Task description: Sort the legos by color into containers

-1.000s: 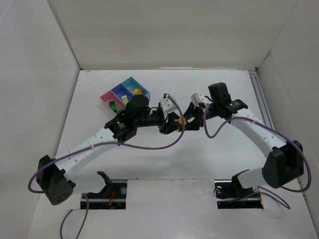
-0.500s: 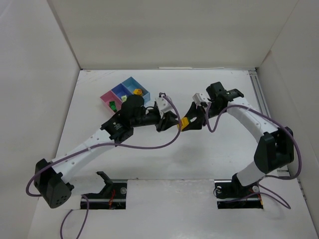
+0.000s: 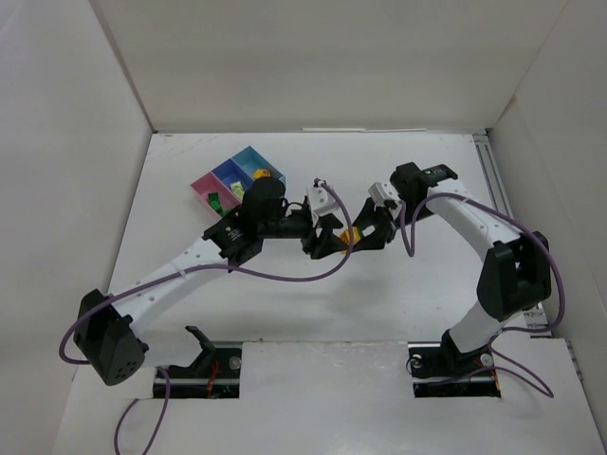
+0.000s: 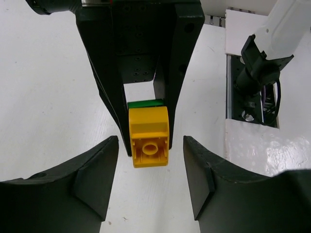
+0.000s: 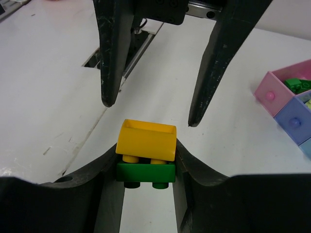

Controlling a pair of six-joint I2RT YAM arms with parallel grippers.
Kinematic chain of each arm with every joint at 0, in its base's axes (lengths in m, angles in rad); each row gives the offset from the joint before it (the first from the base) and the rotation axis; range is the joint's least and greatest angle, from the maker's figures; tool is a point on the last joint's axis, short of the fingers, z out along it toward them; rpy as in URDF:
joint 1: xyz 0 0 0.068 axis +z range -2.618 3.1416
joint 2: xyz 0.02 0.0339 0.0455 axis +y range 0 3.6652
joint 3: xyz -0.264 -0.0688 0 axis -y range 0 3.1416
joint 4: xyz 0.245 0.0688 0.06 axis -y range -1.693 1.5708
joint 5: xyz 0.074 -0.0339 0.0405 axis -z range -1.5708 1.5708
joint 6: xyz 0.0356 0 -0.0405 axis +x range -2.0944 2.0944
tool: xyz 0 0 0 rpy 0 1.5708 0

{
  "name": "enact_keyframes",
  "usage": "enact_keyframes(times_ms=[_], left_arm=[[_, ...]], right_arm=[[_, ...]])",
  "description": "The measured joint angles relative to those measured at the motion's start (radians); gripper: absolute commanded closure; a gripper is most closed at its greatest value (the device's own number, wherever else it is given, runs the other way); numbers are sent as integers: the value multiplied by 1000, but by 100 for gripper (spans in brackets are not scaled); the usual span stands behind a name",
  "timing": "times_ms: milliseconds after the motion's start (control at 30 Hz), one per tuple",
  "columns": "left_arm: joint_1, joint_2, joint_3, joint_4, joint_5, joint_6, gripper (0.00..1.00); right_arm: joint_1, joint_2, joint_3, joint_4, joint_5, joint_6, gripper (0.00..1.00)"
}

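My right gripper [image 5: 146,162] is shut on a dark green lego [image 5: 146,171], held above the white table. An orange-yellow lego [image 5: 146,141] is stuck to it, tilted, with its studs showing in the seam. My left gripper [image 4: 150,148] faces it head on and is open. The yellow lego [image 4: 149,136] sits just ahead of its fingertips [image 4: 99,165] with a gap on both sides. From above, both grippers meet at mid-table around the yellow lego [image 3: 348,234]. The containers [image 3: 204,183], pink and blue, stand at the back left with legos inside.
White walls close in the table on the left, back and right. The pink compartment [image 5: 272,90] holds green legos [image 5: 297,84]. A purple cable [image 3: 285,275] loops under the left arm. The arm bases [image 3: 213,365] sit at the near edge.
The left gripper's jaws stand wider than half a second ago and it has shifted a little. The right arm's elbow has swung inward to the left. The joined legos stay in the right gripper.
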Motion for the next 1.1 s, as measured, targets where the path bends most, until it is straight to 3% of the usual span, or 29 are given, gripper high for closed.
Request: enact_keyframes(times_ms=[133,233,467,500,533,600,767,1100], left_arm=[[-1,42,31,-1,2,2,38],[-10,84,54,-12,-21,3,38],[-39,107,83,-54,-56,9,76],[-39,107,83,-55,-57,8,81],[-39,107,83,-56,-58,8,92],[-41,106,83,-56,-60,8,100],[-41,106,83,-56,-61,8,100],[-41,93,83,-55,-65,8,100]], right_arm=[[7,0,0,-10,-1,-10,100],[9,0,0,-10,-1,-14,100],[5,-1,0,-10,18,-25,96],[5,-1,0,-9,17,-25,90],[5,-1,0,-9,18,-25,84],[5,-1,0,-9,18,-26,81],[5,-1,1,-10,18,-26,66],[6,-1,3,-10,2,-26,48]])
